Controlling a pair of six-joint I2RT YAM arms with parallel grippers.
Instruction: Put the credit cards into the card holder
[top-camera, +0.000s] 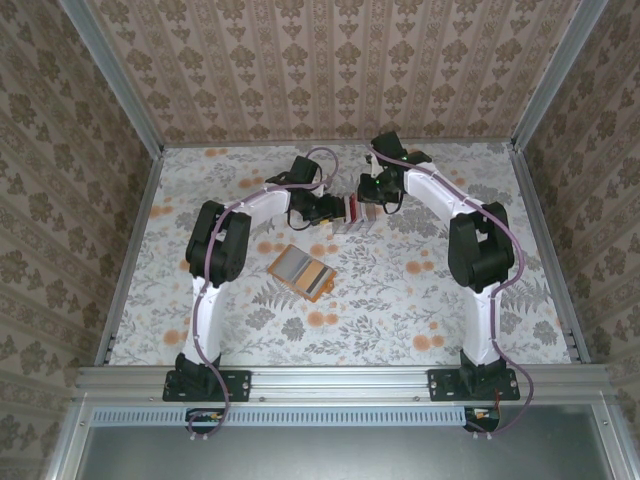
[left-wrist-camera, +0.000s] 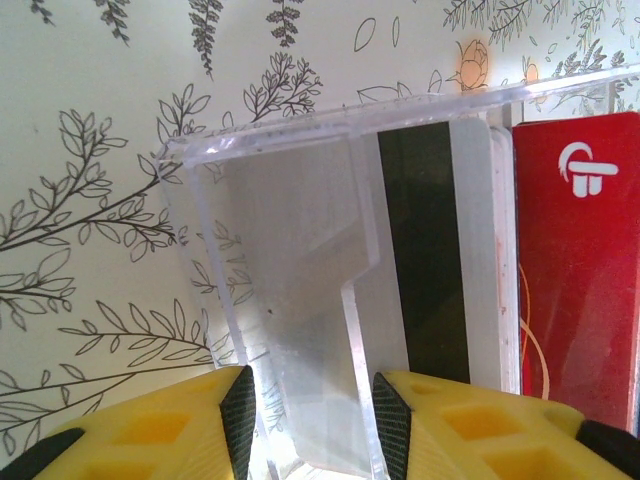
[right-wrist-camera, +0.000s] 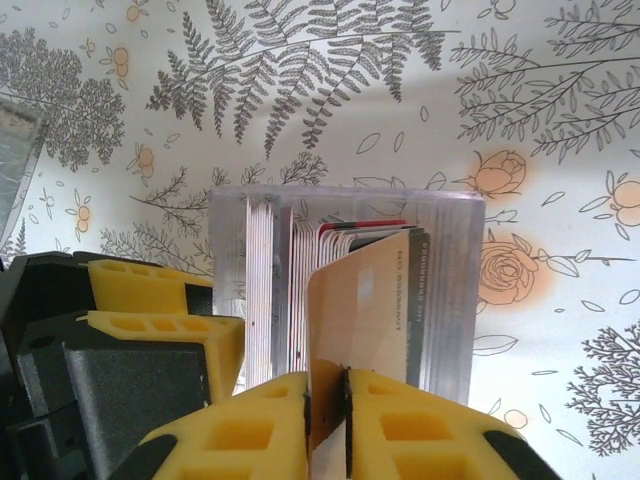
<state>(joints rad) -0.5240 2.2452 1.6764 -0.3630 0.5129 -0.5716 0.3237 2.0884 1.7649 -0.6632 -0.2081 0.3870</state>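
The orange card holder (top-camera: 302, 272) lies open on the table, its pale grey inside facing up, in front of both grippers. Behind it stands a clear rack (top-camera: 355, 215) full of upright credit cards. My right gripper (right-wrist-camera: 328, 395) is shut on the edge of a tan card (right-wrist-camera: 365, 310) that is still standing among the other cards (right-wrist-camera: 330, 250) in the rack. My left gripper (left-wrist-camera: 312, 400) clamps the clear rack's end wall (left-wrist-camera: 300, 280) between its pads. Beside that wall stand a card with a black stripe (left-wrist-camera: 425, 250) and a red card (left-wrist-camera: 580, 290).
The left gripper's yellow fingers (right-wrist-camera: 150, 320) sit right beside the rack in the right wrist view. A grey corner of the card holder (right-wrist-camera: 15, 160) shows at that view's left edge. Metal rails and papered walls ring the floral table (top-camera: 400, 300).
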